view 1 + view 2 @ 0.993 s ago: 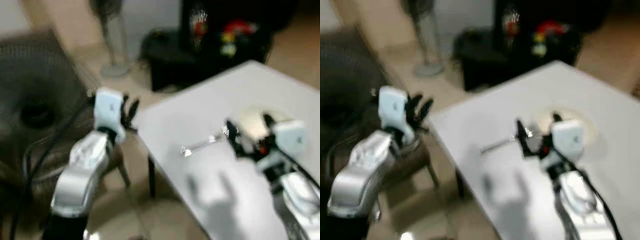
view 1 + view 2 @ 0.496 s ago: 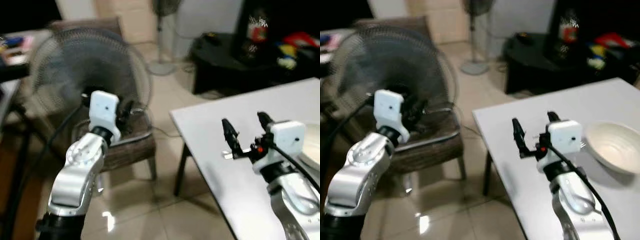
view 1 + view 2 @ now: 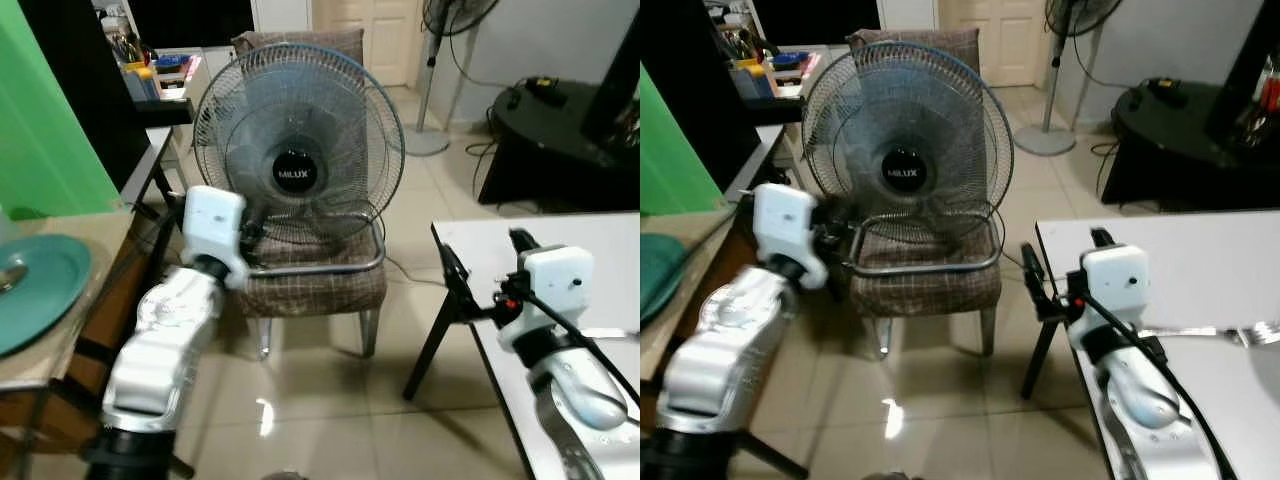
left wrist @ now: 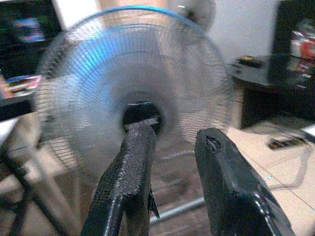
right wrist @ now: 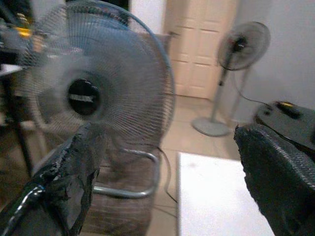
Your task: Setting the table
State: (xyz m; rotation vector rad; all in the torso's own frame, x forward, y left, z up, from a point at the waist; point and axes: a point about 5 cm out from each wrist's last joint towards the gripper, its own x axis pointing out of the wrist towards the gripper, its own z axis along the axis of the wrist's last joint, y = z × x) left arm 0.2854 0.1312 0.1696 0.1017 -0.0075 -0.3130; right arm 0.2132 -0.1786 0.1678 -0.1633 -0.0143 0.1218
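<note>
A silver fork (image 3: 1200,333) lies on the white table (image 3: 575,235) at my right. My right gripper (image 3: 487,262) hovers over the table's far-left corner, open, with nothing between its fingers (image 5: 78,172). At my far left a teal plate (image 3: 35,290) rests on a wooden table. My left gripper (image 4: 172,135) is raised in front of me and points at a standing fan (image 3: 298,150); its fingers (image 4: 133,167) stand a little apart with nothing between them.
The fan sits on a brown checked chair (image 3: 315,285) between the two tables. A black low cabinet (image 3: 555,140) and a second fan (image 3: 1070,60) stand behind. Glossy tiled floor (image 3: 320,410) lies below.
The whole view has swung to the left: the bowl has left the picture, and the teal plate has come in. Both arms keep their raised pose.
</note>
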